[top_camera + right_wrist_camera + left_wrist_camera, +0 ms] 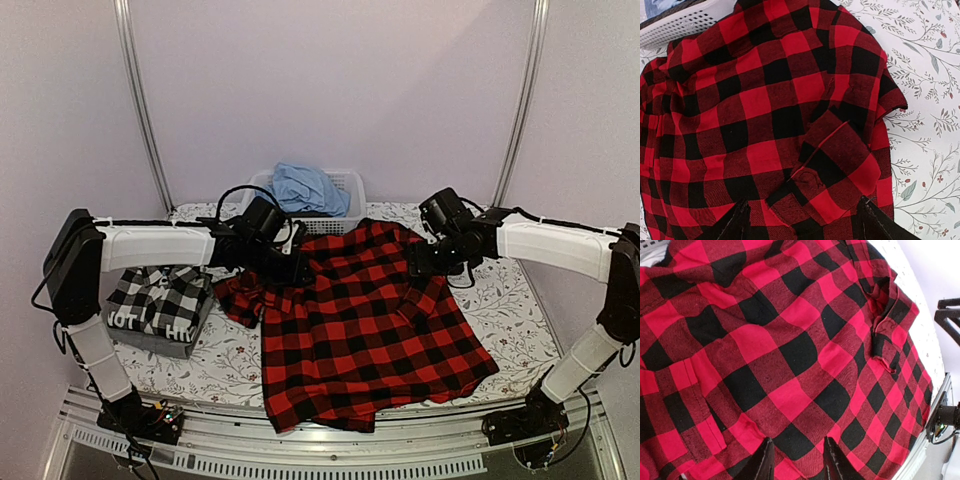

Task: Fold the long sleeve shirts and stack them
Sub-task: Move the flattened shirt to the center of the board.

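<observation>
**Left gripper** (796,446): the jaws stand part-way closed, with the red-and-black flannel (790,355) showing through the gap between them. They do not pinch the cloth but only hover over it.

**Right gripper** (802,212): the jaws are spread wide and hold nothing. The flannel lies directly beneath and ahead of them. A turned-over sleeve end (832,150) rests on the cloth just ahead of the jaws.

**Governing relation:** in the top view the flannel (370,330) lies between the two grippers and spreads out flat.
- The left gripper (292,266) is at one upper edge and the right gripper (424,258) at the other.
- The long axis runs from the line between the jaws back toward the arm bases.
- Both arms are judged equally near, so the next fold looks workable from either side.

**Count:**
- There are three shirts.
- One is the flannel at the jaws.
- One is a black-and-white check shirt (160,297), outboard of the left jaws.
- It lies on one dark grey lettered shirt (165,336), and the pair sits apart from the flannel.
- There is one white basket (345,186) beyond both jaws.
- The basket holds one blue cloth (305,188).
- All of it rests on the floral table cover (510,310).
</observation>
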Motion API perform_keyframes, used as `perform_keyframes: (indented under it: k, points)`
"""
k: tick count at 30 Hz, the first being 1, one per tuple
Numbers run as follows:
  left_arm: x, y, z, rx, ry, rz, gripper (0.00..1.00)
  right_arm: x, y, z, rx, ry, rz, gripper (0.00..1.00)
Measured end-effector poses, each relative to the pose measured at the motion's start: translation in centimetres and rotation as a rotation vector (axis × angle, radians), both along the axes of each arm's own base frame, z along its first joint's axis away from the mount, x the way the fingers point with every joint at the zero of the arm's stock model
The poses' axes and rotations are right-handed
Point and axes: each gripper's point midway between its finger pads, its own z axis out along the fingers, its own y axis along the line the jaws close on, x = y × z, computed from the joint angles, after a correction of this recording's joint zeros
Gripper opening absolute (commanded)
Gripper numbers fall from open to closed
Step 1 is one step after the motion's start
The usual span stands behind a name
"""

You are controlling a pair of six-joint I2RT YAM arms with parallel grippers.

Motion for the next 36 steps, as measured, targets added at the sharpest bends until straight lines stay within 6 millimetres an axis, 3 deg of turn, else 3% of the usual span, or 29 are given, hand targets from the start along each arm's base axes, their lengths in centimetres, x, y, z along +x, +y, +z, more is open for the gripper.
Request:
perform_keyframes:
  k: [5, 12, 16, 23, 31, 36]
  points:
    - [0.1, 0.1, 0.0, 0.001, -0.001, 0.005, 0.33, -1.3, 2.2, -1.1, -0.038, 0.014, 0.058, 0.71]
    - [0.1, 0.6, -0.2, 0.004, 0.0, 0.014, 0.33, -1.1, 2.6, -4.7, -0.082, 0.078, 0.06, 0.66]
    - [-0.5, 2.0, -0.7, 0.017, 0.013, 0.027, 0.34, -0.9, 2.8, -5.5, -0.087, 0.085, 0.06, 0.65]
    - [-1.0, 5.5, -1.4, 0.045, 0.022, 0.095, 0.32, -0.6, 3.0, -5.3, -0.073, 0.074, 0.061, 0.65]
    - [-0.6, 11.5, -3.1, 0.171, 0.021, 0.272, 0.35, -0.5, 2.8, -5.5, -0.064, 0.079, 0.056, 0.65]
    - [-1.1, 13.8, -4.3, 0.227, 0.044, 0.344, 0.36, -0.7, 2.6, -5.7, -0.066, 0.085, 0.055, 0.65]
